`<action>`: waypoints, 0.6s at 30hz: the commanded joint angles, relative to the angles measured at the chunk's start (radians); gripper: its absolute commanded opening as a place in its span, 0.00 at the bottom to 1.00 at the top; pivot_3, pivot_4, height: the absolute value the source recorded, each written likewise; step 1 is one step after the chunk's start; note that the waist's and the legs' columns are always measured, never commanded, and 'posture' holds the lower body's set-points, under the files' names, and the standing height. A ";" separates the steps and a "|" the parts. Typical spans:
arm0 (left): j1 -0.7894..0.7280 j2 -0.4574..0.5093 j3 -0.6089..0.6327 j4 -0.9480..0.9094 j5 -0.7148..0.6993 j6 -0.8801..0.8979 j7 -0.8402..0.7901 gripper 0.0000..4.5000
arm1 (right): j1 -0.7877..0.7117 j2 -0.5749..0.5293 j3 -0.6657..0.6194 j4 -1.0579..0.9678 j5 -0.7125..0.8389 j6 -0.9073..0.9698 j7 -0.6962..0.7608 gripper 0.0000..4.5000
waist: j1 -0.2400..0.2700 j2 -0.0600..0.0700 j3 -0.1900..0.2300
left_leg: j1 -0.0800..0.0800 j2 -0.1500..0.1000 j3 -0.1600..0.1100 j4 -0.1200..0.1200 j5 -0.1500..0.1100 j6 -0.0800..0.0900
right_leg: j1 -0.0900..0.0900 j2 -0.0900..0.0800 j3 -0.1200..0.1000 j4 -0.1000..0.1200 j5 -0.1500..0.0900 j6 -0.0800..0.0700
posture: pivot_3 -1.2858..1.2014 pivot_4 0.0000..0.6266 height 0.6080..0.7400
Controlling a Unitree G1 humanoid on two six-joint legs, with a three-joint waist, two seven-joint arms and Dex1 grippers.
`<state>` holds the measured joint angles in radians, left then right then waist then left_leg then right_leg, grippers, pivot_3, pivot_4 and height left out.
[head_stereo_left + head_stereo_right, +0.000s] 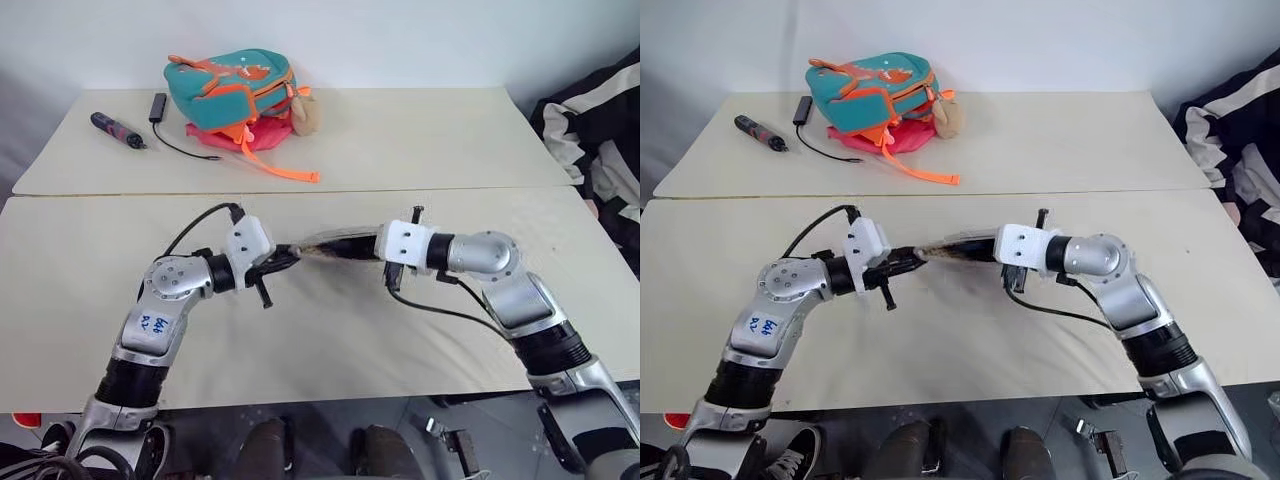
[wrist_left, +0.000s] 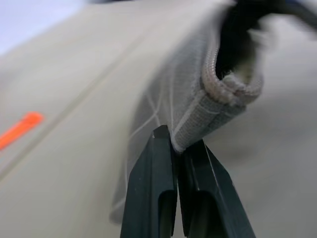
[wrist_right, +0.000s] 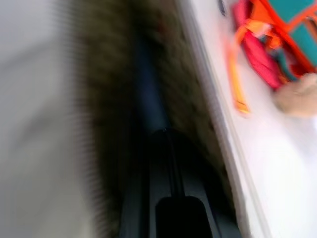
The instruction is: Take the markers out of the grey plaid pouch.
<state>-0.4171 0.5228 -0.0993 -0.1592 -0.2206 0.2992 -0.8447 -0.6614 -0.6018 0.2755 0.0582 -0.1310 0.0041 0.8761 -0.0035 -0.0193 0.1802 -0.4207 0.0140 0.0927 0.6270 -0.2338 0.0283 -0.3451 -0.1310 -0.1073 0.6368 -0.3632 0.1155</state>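
Grey plaid pouch [image 1: 335,246] held above beige table [image 1: 330,340] mid-front, pinched by closed left gripper [image 1: 290,257], closed right gripper [image 1: 372,247] inside its open mouth; backpack [image 1: 232,88] at far edge.

Both head cameras look forward and down from above the near edge of the surface [image 1: 400,130], sharing its whole spread out to the backpack [image 1: 232,85] near the far edge. The left wrist camera sits close behind its fingers [image 2: 158,163], facing the pouch [image 2: 218,94]. The right wrist camera looks along the pouch [image 3: 143,89] toward the backpack [image 3: 292,25].
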 commanded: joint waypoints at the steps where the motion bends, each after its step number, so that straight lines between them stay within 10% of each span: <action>1: -0.002 -0.014 -0.009 -0.094 -0.065 0.055 -0.018 0.00 | -0.004 0.026 0.043 0.010 -0.045 -0.066 -0.013 0.00 | 0.000 0.000 0.000 | 0.000 0.000 0.000 0.000 0.000 0.000 | 0.000 0.000 0.000 0.000 0.000 0.000 | 0.52 0.24 1.00; 18: 0.007 -0.062 0.041 -0.101 -0.111 0.078 0.000 0.00 | 0.000 0.052 0.060 -0.046 -0.083 -0.080 0.023 0.99 | 0.000 0.000 0.000 | 0.000 0.000 -0.001 0.001 0.000 0.000 | 0.002 0.000 0.001 -0.001 0.000 0.000 | 0.52 0.24 1.00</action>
<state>-0.4125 0.4674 -0.0857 -0.2225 -0.2906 0.4101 -0.8413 -0.6573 -0.5422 0.3470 0.0435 -0.2208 -0.0633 0.8958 -0.0034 -0.0192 0.1803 -0.4206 0.0141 0.0918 0.6277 -0.2339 0.0281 -0.3436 -0.1307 -0.1067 0.6361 -0.3632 0.1155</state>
